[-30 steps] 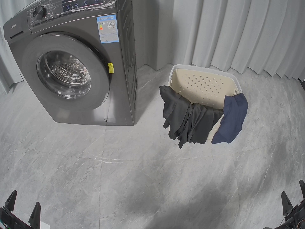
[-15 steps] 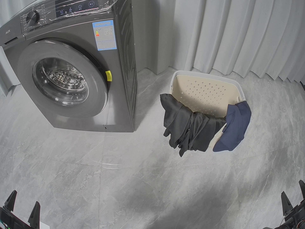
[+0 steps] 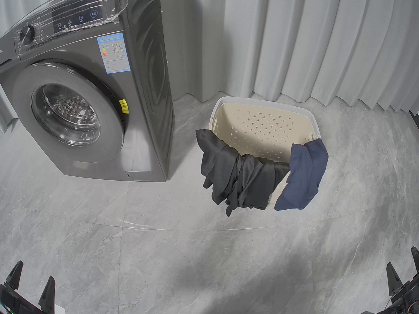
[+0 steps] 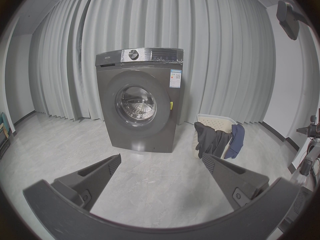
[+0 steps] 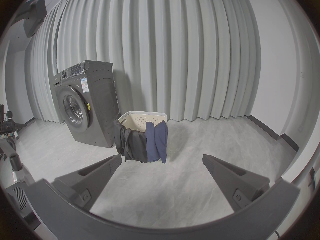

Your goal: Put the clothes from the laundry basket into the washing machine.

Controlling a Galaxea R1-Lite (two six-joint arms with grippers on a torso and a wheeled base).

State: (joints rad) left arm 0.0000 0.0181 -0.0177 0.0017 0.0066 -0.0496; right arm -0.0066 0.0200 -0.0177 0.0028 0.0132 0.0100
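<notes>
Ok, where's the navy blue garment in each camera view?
Head view: navy blue garment hangs over the laundry basket front rim, right of the dark grey garment.
Left wrist view: the garment hangs on the basket's end away from the washing machine.
Right wrist view: the garment drapes the basket's near rim.
Shared landmark: the washing machine.

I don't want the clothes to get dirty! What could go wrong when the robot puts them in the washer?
1. The washing machine has its door shut, so clothes carried there now would have nowhere to go.
2. The black garment and the blue garment hang over the rim of the laundry basket; pulling one might tip the basket or drag the other onto the floor.
</notes>
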